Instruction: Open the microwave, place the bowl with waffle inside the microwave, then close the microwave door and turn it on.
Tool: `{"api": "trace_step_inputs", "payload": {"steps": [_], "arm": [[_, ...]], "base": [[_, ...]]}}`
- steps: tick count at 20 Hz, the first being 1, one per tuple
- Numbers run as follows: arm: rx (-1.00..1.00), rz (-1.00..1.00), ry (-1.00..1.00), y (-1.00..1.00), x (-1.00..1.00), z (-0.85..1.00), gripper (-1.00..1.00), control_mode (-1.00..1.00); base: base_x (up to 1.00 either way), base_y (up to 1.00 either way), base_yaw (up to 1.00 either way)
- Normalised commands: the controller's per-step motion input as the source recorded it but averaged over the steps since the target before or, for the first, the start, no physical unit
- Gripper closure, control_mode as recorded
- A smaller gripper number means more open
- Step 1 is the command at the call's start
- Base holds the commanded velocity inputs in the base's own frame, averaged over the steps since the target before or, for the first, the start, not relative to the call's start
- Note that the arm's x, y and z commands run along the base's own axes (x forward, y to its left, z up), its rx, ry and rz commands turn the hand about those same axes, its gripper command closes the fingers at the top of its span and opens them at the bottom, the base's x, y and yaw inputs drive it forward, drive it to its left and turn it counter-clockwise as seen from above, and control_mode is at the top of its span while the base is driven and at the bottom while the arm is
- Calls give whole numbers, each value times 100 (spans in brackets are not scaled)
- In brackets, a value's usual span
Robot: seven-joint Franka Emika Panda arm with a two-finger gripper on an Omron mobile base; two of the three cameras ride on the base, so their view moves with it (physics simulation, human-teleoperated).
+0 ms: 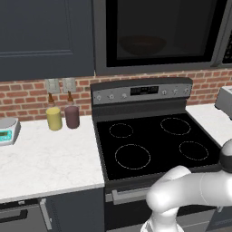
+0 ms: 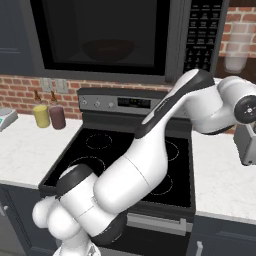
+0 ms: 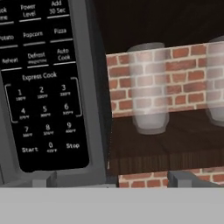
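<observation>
The microwave (image 1: 158, 68) hangs above the stove with its door (image 2: 105, 35) shut. Through the black glass the dark bowl (image 1: 142, 44) (image 2: 108, 50) shows dimly inside; I cannot make out the waffle. In the hand view my gripper (image 3: 114, 179) is open with nothing between its fingertips (image 3: 46, 179). It faces the right edge of the microwave's keypad (image 3: 43, 87), apart from it. The Start key (image 3: 29, 149) sits at the keypad's lower left. My arm (image 2: 165, 115) reaches up and to the right across the stove.
A wooden shelf (image 3: 166, 144) with clear glasses (image 3: 148, 87) is right of the microwave, against the brick wall. Below lies the black stove top (image 1: 154, 140). A yellow bottle (image 1: 54, 118) and a purple bottle (image 1: 72, 116) stand on the left counter, a toaster (image 1: 225, 100) on the right.
</observation>
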Motion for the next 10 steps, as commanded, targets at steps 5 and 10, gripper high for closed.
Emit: {"api": "trace_step_inputs", "payload": {"steps": [5, 10], "arm": [[0, 0, 0, 0, 8, -4, -100, -100], [0, 0, 0, 16, 8, 0, -100, -100]], "base": [[0, 0, 0], [0, 0, 0]]}}
